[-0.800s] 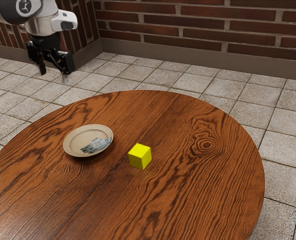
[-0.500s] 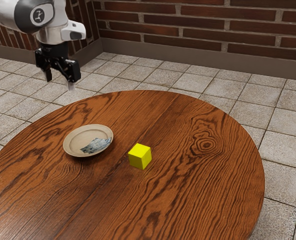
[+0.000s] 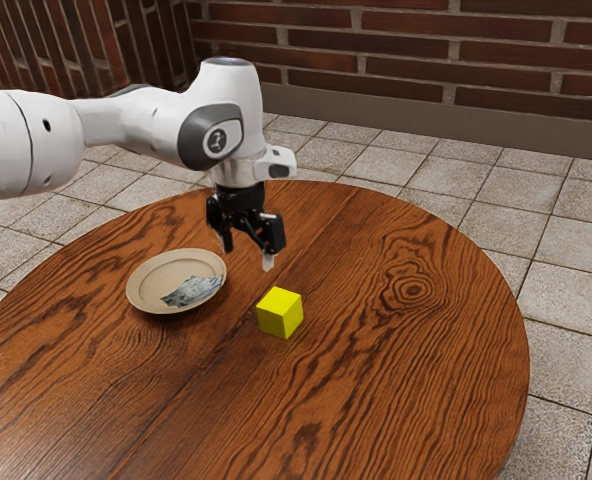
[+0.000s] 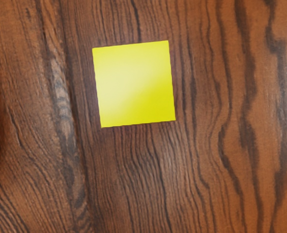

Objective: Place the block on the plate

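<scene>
My gripper hangs above the table in the exterior view, its fingers apart with nothing between them. The yellow block sits on the wood, lower than the fingertips and a little toward the exterior view's right. In the wrist view the top of the block faces the camera, with bare wood around it. A beige plate with a grey-blue patch rests beside the block, toward the exterior view's left, not touching it.
The round wooden table carries the block and plate. My arm reaches in from the exterior view's left, above the table's far side. A brick wall stands behind, beyond the tiled floor.
From beyond the table's edge, my gripper has moved toward the exterior view's right and lower, over the table near the block. Block and plate have stayed put.
</scene>
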